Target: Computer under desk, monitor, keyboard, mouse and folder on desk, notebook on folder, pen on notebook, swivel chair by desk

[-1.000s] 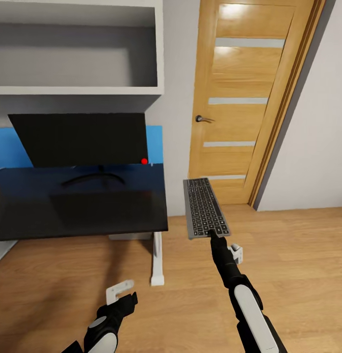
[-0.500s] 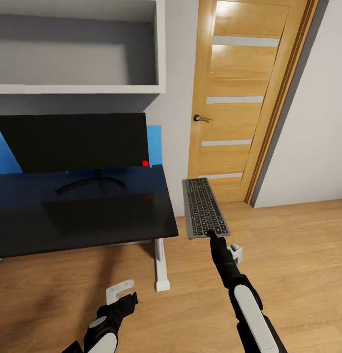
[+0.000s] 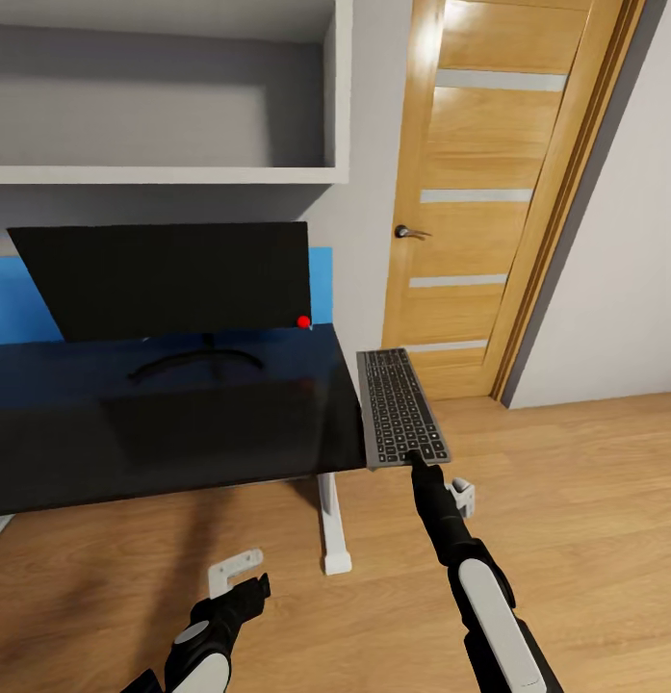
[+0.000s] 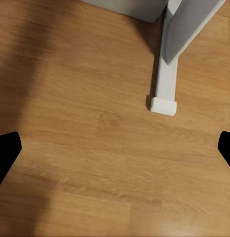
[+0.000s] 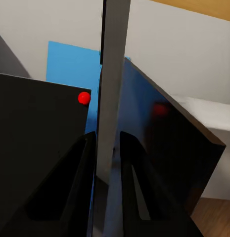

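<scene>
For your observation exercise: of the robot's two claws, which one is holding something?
The right claw: it grips the keyboard by its near end. The left claw hangs open over the floor.

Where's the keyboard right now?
In the head view the keyboard is held in the right gripper just off the desk's right edge, above the floor, near the door.

No words, brands or numbers can be read anywhere here. The keyboard (image 3: 402, 406) has pale marks on its keys, perhaps letters, but they are too small to make out. The monitor (image 3: 167, 279) bears only a plain red dot (image 3: 303, 321) at its lower corner, with no writing on it; the same dot shows in the right wrist view. The door (image 3: 499, 192) carries pale bars and no sign.
</scene>
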Tool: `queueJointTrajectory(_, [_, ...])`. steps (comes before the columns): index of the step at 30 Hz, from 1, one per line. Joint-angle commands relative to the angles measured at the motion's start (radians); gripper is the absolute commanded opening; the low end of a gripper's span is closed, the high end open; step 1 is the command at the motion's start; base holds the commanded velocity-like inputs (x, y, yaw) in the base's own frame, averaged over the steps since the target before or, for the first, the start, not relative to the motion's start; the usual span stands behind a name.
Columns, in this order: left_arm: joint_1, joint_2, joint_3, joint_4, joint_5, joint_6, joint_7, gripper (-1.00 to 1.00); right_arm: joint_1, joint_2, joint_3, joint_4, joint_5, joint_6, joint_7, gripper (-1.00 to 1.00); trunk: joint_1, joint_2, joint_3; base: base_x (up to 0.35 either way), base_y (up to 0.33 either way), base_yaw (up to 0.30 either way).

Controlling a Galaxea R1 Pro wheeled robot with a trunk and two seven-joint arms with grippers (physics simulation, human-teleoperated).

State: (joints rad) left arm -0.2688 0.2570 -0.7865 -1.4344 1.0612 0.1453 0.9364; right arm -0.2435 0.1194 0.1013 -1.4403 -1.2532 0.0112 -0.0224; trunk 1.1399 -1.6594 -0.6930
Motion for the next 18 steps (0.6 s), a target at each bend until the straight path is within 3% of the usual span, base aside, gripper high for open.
queueJointTrajectory(1, [-0.001,0.001,-0.002,-0.001,0.002,0.005,0.006,1.00,0.000,0.000,0.000,-0.001,-0.011,0.001,0.001,-1.00,0.000,-0.001,-0.001,0.122,0.121,0.000])
queueJointTrajectory(18, [-0.001,-0.001,-0.003,0.001,0.002,0.005,0.005,1.00,0.000,0.012,0.010,0.036,-0.031,0.001,-0.001,-1.00,0.000,-0.001,-0.001,0.001,0.001,0.000])
